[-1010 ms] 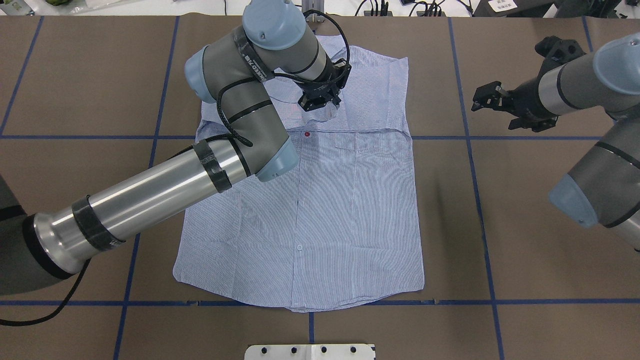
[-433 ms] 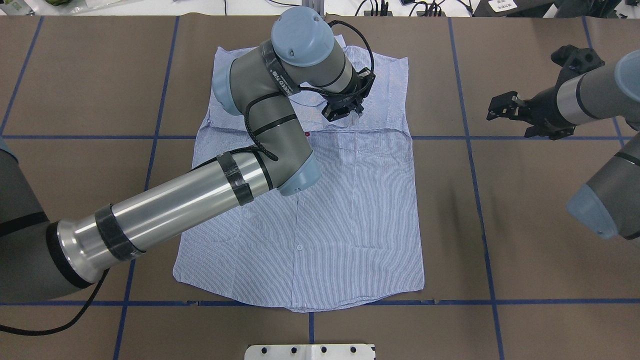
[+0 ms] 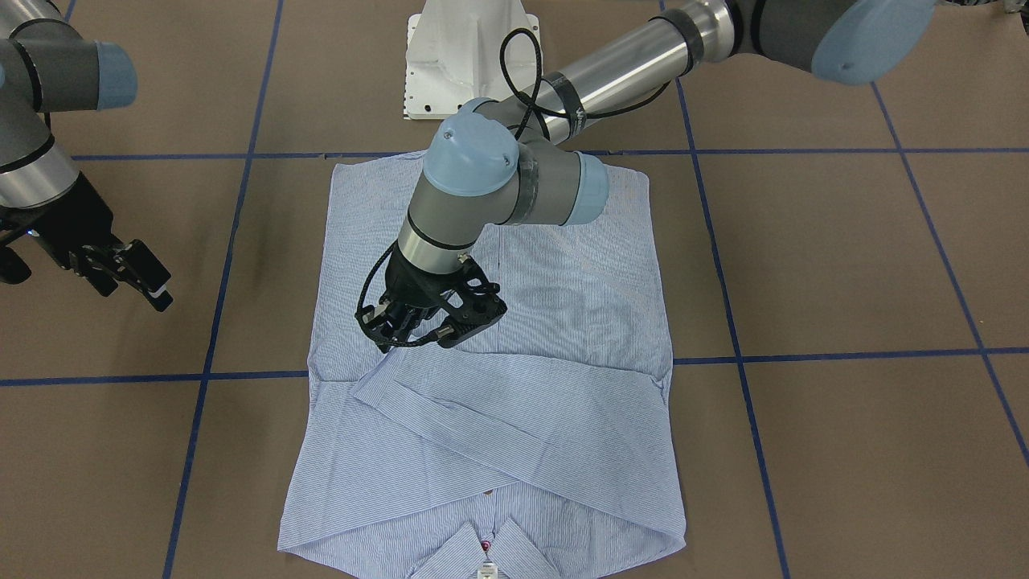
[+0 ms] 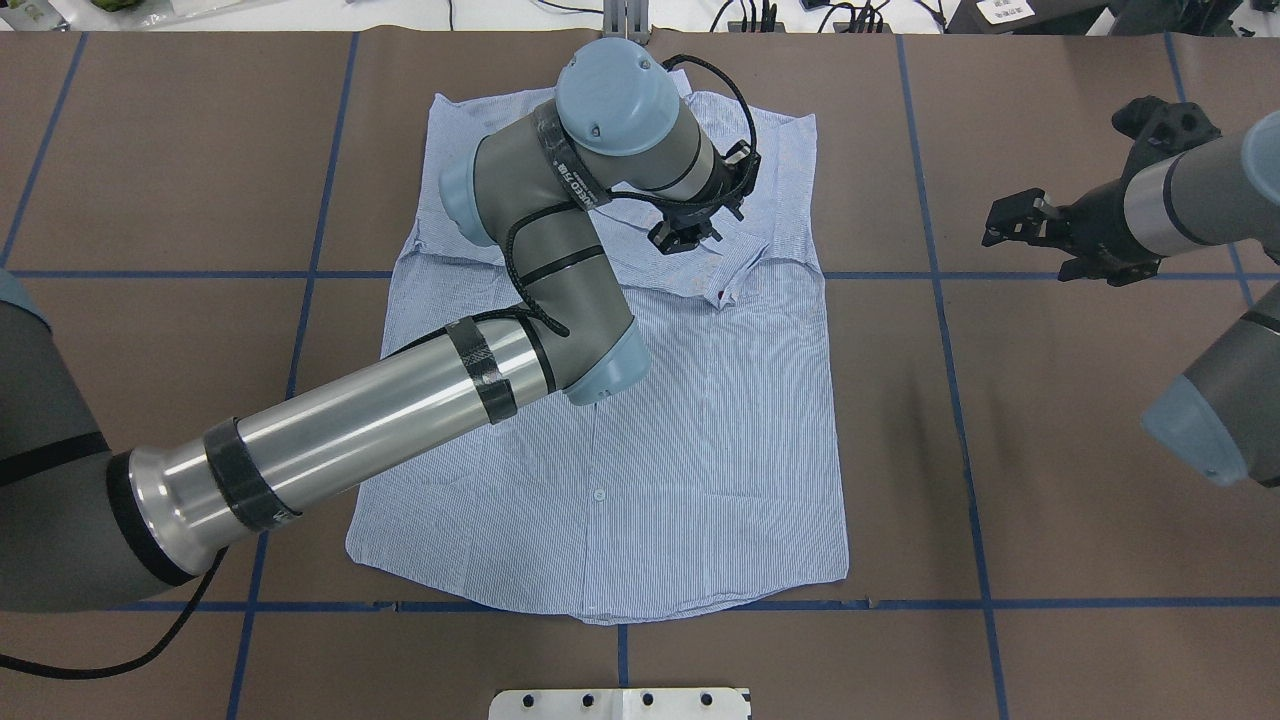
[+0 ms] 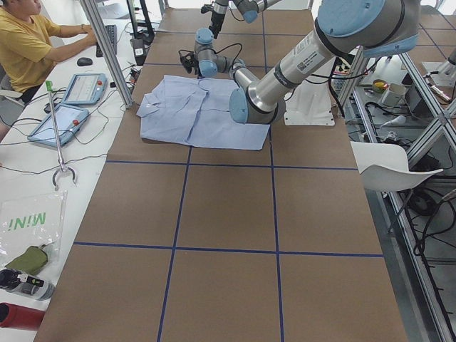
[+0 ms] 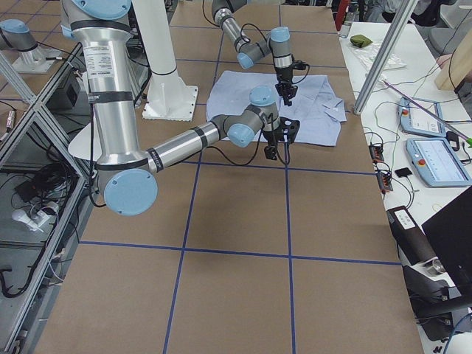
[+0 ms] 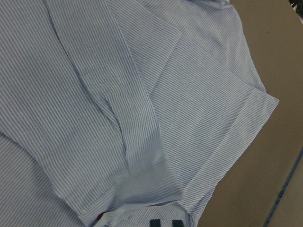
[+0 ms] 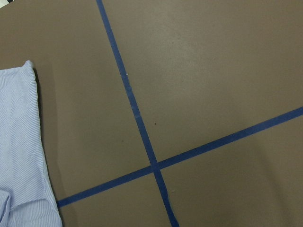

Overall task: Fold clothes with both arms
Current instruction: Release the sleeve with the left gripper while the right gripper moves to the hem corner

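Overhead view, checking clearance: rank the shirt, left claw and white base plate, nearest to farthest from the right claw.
From the right claw:
1. shirt, table centre.
2. left claw, over the shirt's far end.
3. white base plate, bottom edge.

Table top: flat brown paper-like covering, marked into large squares by dark blue tape lines. Along the side opposite the robot runs a white workbench strewn with thin black cables; a grey-framed touch-screen pendant lies on it, a second just beside. Person in yellow top seated at the bench. Slanted aluminium frame post at the bench edge. White moulded chair on grey floor. Light even, shadows soft.
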You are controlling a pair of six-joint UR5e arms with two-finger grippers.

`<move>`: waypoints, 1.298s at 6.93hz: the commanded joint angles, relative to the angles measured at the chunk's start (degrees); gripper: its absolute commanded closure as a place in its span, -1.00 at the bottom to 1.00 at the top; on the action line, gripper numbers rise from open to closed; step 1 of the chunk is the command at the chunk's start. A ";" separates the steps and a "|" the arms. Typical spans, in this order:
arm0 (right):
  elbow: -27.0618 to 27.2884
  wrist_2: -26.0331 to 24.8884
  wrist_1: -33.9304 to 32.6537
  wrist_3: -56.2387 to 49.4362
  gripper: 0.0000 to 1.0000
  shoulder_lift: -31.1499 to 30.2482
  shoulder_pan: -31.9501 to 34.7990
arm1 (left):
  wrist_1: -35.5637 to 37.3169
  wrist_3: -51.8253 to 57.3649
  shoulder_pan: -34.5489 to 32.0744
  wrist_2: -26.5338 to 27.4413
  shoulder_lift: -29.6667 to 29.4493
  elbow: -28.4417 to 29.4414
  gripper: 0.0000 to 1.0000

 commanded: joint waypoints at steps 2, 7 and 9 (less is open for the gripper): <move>1.91 -0.52 -0.09 2.69 -1.00 -0.62 -1.29 | 0.09 1.18 -0.10 -0.61 3.32 -5.94 -0.10; 13.51 -26.02 -0.97 36.22 -0.97 -6.93 -33.92 | 0.88 22.25 -2.29 -4.92 30.21 -35.14 -0.17; 15.70 -33.89 -7.60 48.18 -0.93 -6.96 -45.89 | 0.79 25.33 -4.14 -6.84 34.63 -37.45 -0.16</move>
